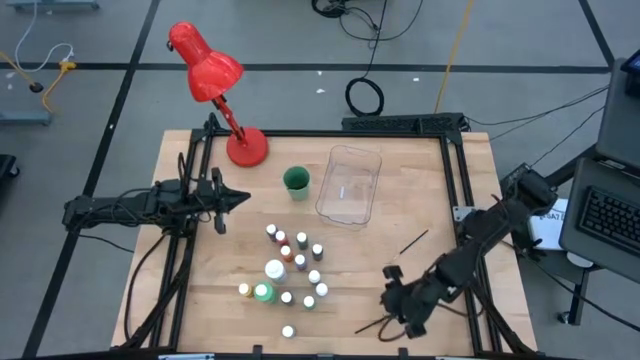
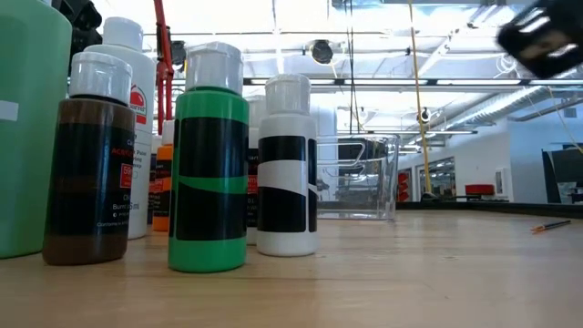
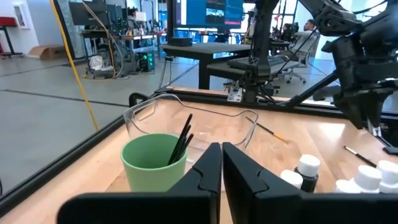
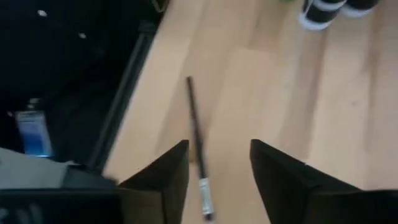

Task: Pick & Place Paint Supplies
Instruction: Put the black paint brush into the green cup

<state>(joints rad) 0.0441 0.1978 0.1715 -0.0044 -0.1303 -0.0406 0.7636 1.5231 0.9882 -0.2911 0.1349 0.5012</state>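
Right claw (image 4: 219,177) over brush (image 4: 196,140), table-edge (image 4: 118,106)

Brushes (image 3: 181,142) stand in the cup (image 1: 296,182) beside the tray (image 1: 350,185) (bottles (image 1: 290,265) cluster, apparently untouched, nearer the front edge).

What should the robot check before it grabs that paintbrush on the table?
1. Right tool open: ok, its two fingers stand apart.
2. Brush lined up: ok, it lies flat on the wood, running into the gap between those fingers.
3. Fingers touching the brush: not yet; they are still above it.
4. Space around the brush: ok, the small paint bottles stand well off toward the table's middle.
5. Left tool out of the way: ok, it is shut and empty, waiting beside the green cup.
6. Room in the cup: ok, a few dark brushes stand in it, with free space.
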